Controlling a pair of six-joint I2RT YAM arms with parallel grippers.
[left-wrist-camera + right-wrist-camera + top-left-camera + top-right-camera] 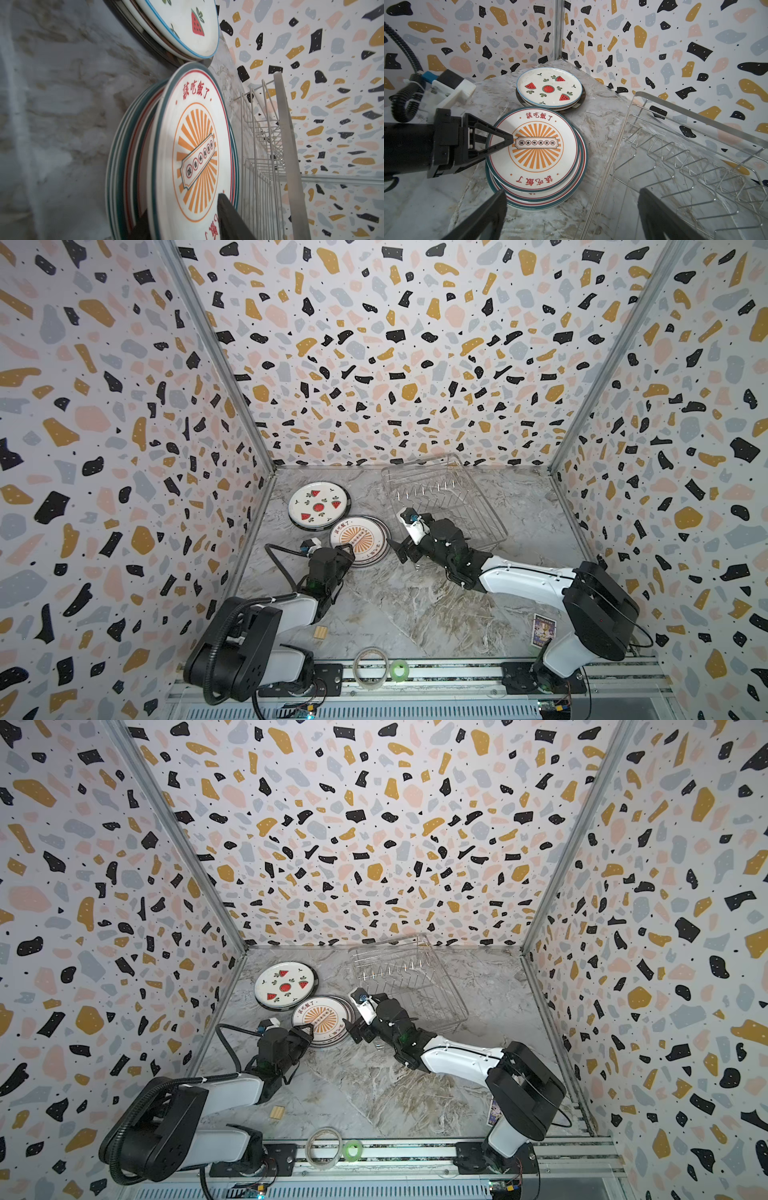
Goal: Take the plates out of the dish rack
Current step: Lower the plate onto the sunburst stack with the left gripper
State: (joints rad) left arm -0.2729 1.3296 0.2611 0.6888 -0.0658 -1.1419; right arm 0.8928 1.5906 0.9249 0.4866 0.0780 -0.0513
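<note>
Two stacks of plates lie flat on the marble table. The watermelon stack (318,506) (549,89) is farther back; the orange sunburst stack (361,537) (537,145) (195,145) lies nearer. My left gripper (347,549) (182,207) is at the sunburst stack's near-left rim, open, one finger (500,141) above the top plate and one below its rim. The top plate rests on its stack. The dish rack (481,493) (695,117) stands at the back right with no plates in it. My right gripper (405,553) (572,194) hangs open and empty between the sunburst stack and the rack's near corner.
A large tape roll (370,668) and a small green one (400,670) lie on the front rail. A small wooden block (321,632) sits by the left arm, a printed card (543,630) by the right arm's base. Terrazzo-patterned walls close three sides.
</note>
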